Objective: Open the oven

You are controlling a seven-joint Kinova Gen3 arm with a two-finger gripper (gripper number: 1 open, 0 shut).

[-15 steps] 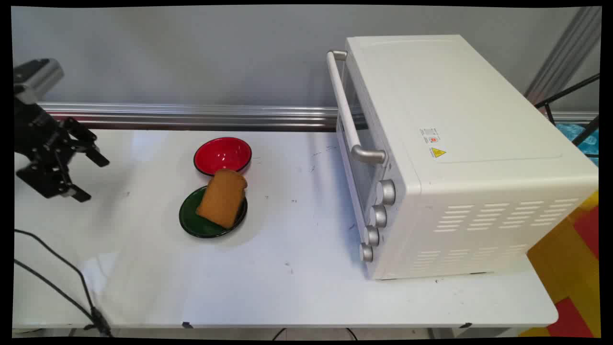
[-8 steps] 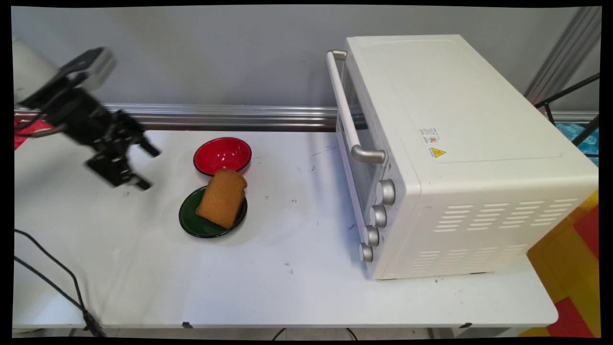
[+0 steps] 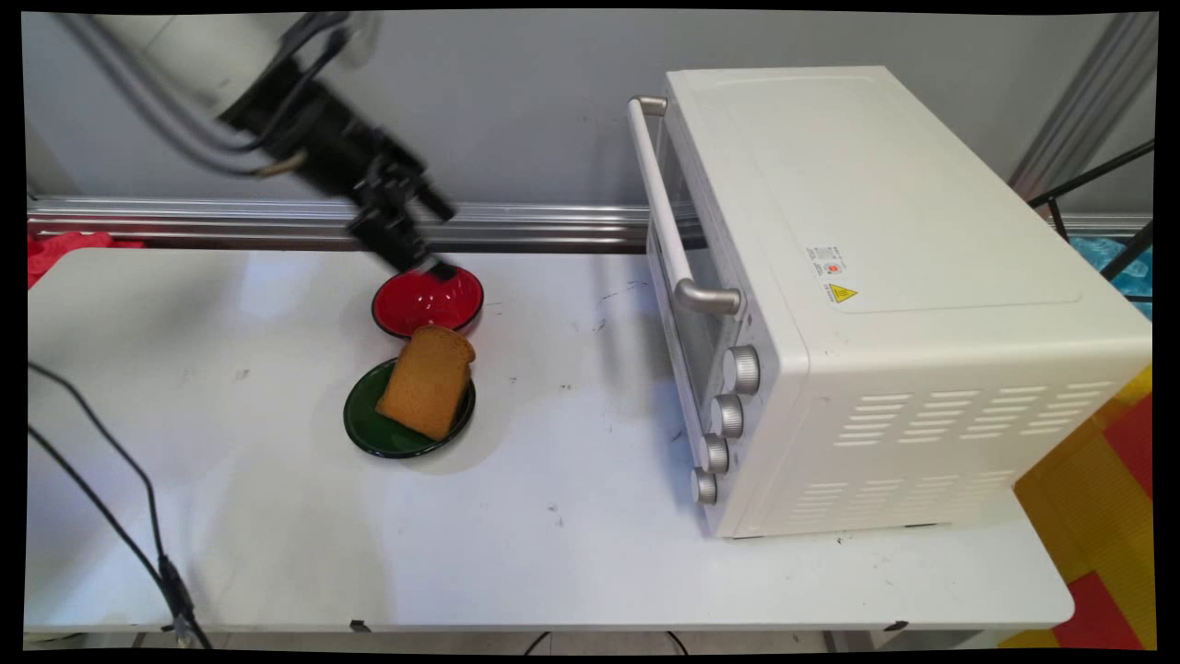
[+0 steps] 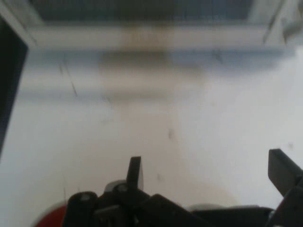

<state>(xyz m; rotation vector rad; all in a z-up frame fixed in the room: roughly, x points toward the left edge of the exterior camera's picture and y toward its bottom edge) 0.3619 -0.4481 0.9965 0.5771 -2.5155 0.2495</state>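
The green plate (image 3: 380, 426) is the landmark, lying on the white table (image 3: 516, 544) toward its near left. A slice of brown bread (image 3: 426, 382) leans on the plate. Just behind the plate sits the red bowl (image 3: 428, 299), almost touching it. Above the bowl's far rim hangs the black gripper (image 3: 441, 238), fingers spread and holding nothing; in the hand view the two fingertips (image 4: 135, 171) stand wide apart. Well to the plate's right stands the white toaster oven (image 3: 867, 295), door closed, with its handle (image 3: 666, 205) and four knobs (image 3: 725, 417) facing the plate.
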